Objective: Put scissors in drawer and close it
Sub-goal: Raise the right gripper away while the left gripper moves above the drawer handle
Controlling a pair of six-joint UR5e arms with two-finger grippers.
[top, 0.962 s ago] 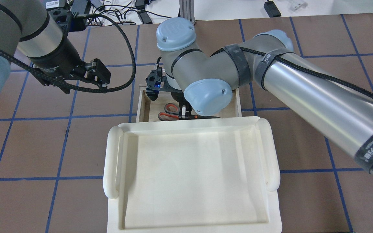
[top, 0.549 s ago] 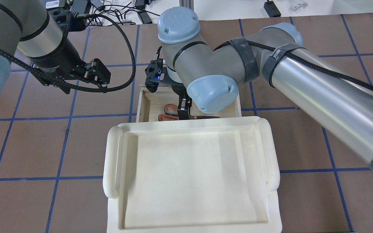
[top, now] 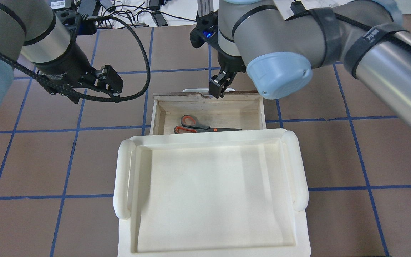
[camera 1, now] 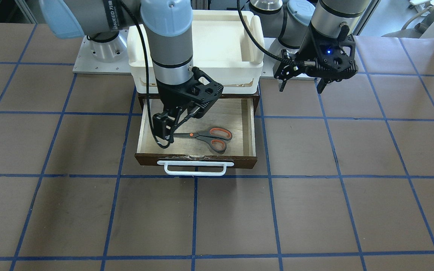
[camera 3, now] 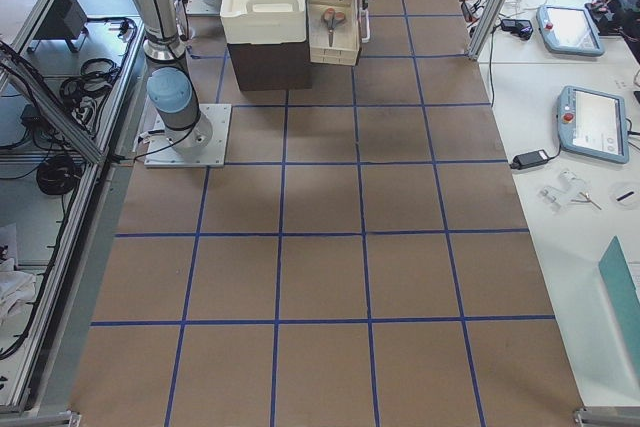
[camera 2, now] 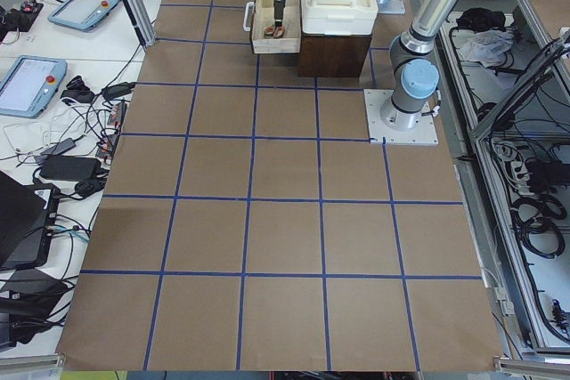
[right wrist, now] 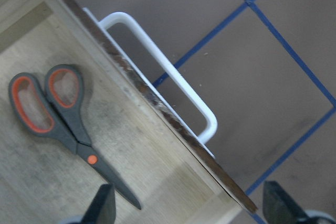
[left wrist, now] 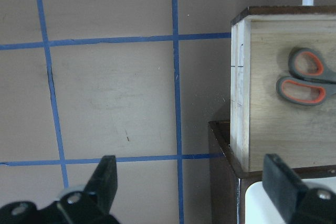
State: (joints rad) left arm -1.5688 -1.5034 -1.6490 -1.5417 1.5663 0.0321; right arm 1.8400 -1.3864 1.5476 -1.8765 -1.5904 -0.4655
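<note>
The scissors [top: 198,125] with grey and orange-red handles lie flat on the pale floor of the open drawer [top: 157,114], blades toward its right side. They also show in the front view [camera 1: 207,137] and both wrist views [right wrist: 58,114] [left wrist: 304,77]. My right gripper [top: 218,87] is open and empty, hanging above the drawer's dark front edge [right wrist: 157,108] near the white bar handle [right wrist: 168,72]. My left gripper [top: 114,89] is open and empty above the table, left of the drawer.
A white plastic tray [top: 209,192] sits on top of the dark cabinet [left wrist: 223,171] that holds the drawer. The table is brown with blue grid lines. Cables and devices lie beyond the far edge.
My right gripper has lifted off the scissors and moved outward to the drawer's front edge. The scissors stay lying in the drawer. The left arm has not moved.
</note>
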